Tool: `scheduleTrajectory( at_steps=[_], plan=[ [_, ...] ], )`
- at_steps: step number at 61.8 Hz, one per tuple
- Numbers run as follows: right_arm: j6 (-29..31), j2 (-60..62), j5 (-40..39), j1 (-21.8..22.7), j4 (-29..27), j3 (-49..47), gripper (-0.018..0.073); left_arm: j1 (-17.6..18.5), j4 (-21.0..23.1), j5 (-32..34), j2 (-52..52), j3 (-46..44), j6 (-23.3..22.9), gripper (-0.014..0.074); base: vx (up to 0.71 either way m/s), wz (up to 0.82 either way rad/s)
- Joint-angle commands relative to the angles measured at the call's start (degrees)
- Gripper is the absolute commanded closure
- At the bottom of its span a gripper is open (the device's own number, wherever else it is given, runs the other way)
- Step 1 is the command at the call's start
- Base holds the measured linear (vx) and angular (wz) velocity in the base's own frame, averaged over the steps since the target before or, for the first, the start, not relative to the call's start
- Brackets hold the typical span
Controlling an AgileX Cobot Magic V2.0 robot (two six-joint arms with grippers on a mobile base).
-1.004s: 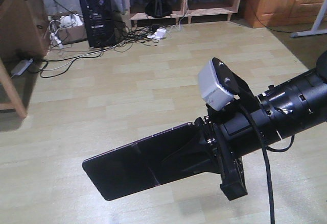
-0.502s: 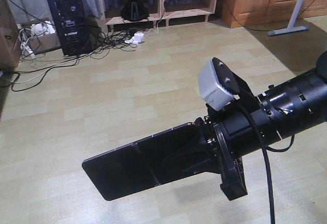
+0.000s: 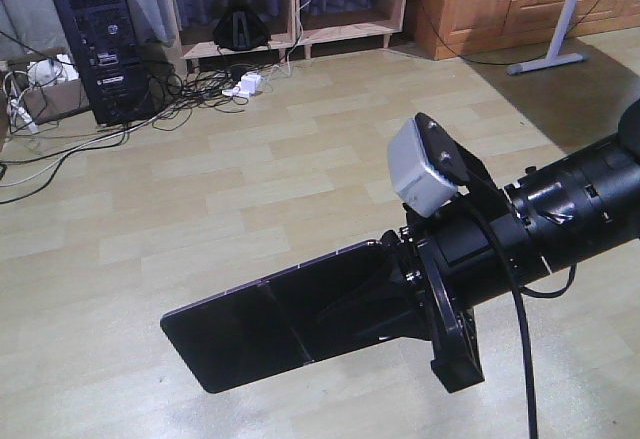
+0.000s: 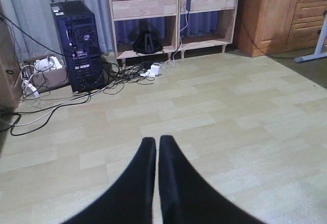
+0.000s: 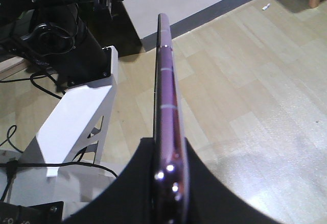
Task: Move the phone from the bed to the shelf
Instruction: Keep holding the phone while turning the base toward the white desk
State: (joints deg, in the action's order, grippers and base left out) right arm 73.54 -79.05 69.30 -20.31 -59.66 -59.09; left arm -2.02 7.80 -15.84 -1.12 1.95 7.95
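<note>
The phone point(image 3: 260, 334), a thin glossy black slab with a centre crease, juts out to the left over the wooden floor, held on edge by my right gripper point(image 3: 372, 299), which is shut on its near end. In the right wrist view the phone point(image 5: 167, 96) shows edge-on with a pinkish-metal rim, clamped between the black fingers point(image 5: 207, 183). My left gripper point(image 4: 156, 142) is shut with nothing in it, pointing ahead, nearly level. The pale wood shelf point(image 3: 275, 41) stands against the far wall, also seen as the shelf point(image 4: 145, 7) ahead. The bed is out of view.
A black PC tower point(image 3: 100, 44) stands left of the shelf, with tangled cables and a power strip point(image 3: 215, 89) on the floor before it. An orange-brown cabinet point(image 3: 480, 4) and a white desk leg point(image 3: 545, 59) are far right. The white robot frame point(image 5: 76, 122) is beside the phone.
The whole background has slid left in the front view: shelf, tower and cabinet shifted left. The right gripper keeps the phone in the same pose.
</note>
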Motion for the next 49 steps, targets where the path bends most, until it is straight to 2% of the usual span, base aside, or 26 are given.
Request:
scheduleTrajectory(
  at_steps=[1,49],
  plan=[
    [0.66,1.9,4.71,0.14,-4.97,-1.5,0.0561,0.07,0.56,4.17,-0.31,0.13,-0.22,0.0596,0.22,-0.05],
    [0.66,1.9,4.71,0.14,-4.97,-1.5,0.0561,0.07,0.56,4.17,-0.31,0.13,-0.22,0.0596,0.23,-0.07]
  ],
)
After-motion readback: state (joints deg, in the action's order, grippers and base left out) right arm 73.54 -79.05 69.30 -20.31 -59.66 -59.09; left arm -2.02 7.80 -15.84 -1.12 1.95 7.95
